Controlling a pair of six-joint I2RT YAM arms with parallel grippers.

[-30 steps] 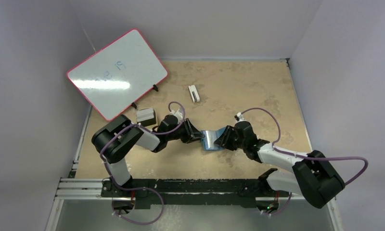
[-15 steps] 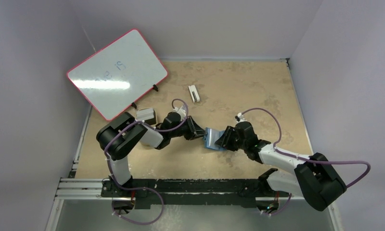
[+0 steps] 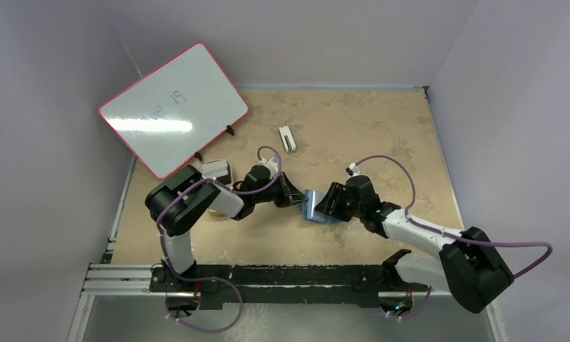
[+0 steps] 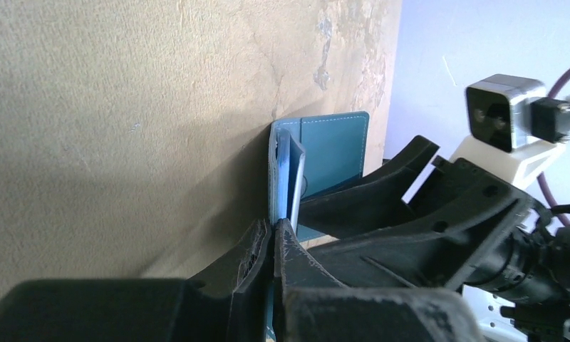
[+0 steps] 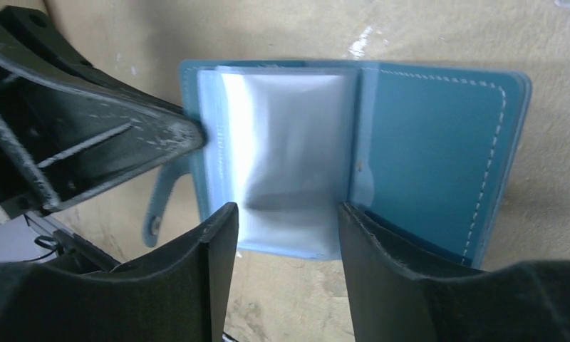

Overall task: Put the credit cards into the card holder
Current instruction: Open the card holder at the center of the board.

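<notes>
Tan, mottled board makes up the bench (image 3: 368, 135), boxed in by pale lavender walls. A red-edged whiteboard (image 3: 174, 109) leans at the rear left corner, and a small white block (image 3: 287, 138) lies well behind the arms.

From the overhead camera I see the card holder (image 3: 315, 206) near the middle of the bench, between my two pincers. The right wrist camera shows it spread open like a book. Clear plastic sleeves (image 5: 289, 149) cover its left half, bare teal lining with pale stitching shows on its right, and a snap tab (image 5: 154, 214) hangs off the left edge.

My left pincer (image 4: 275, 231) is pressed together, pinching one edge of the card holder. In the left wrist view a leaf of it stands up between the fingertips.

My right pincer (image 5: 286, 211) is spread, with one finger to each side of the sleeves' near edge. I cannot tell whether either finger touches the holder.

Just behind the left arm's elbow lies a small grey and dark stack, which I take for the credit cards (image 3: 216, 171). It sits well apart from the holder and is too small for me to count.
</notes>
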